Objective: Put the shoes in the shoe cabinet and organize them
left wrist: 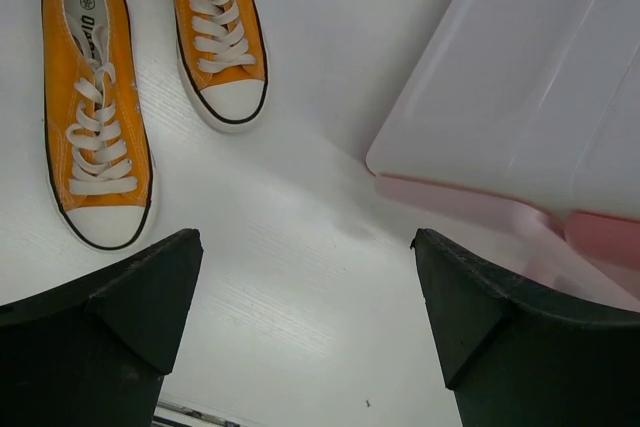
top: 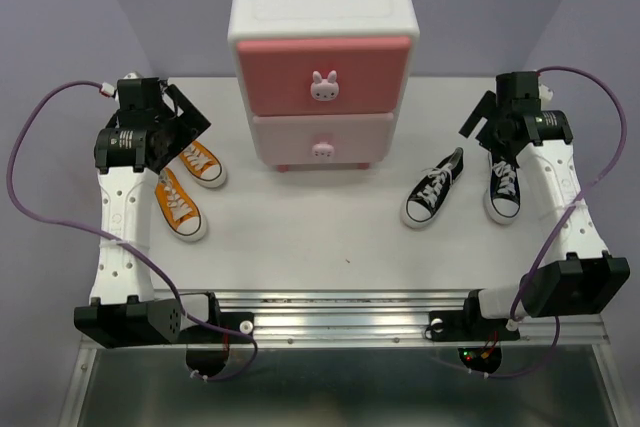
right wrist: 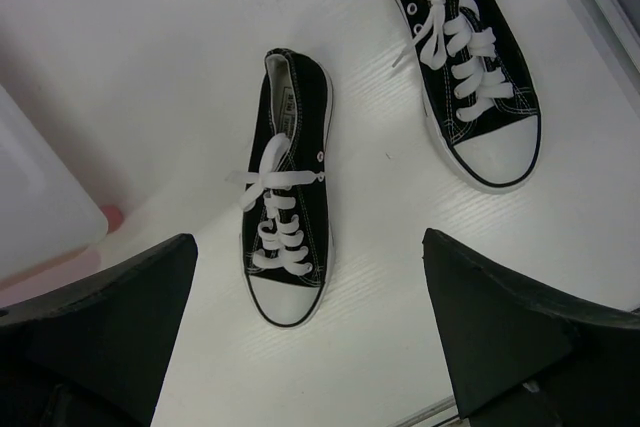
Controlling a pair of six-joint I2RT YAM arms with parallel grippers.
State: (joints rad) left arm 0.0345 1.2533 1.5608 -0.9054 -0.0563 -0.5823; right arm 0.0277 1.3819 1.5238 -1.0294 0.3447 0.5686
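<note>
White cabinet point(top: 322, 57) stands at the back centre of the counter point(top: 320, 242), both pink drawers shut. Orange shoes point(top: 180, 204) lie to its left and black shoes point(top: 433, 190) to its right, all on the counter. The left arm point(top: 125, 197) and right arm point(top: 565, 192) each hover by a pair, jaws spread wide and empty. A drawer likely needs opening first: pinch a bunny knob point(top: 323, 86) squarely and pull straight. The bare middle gives room. The outer black shoe lies near the right edge.
</note>
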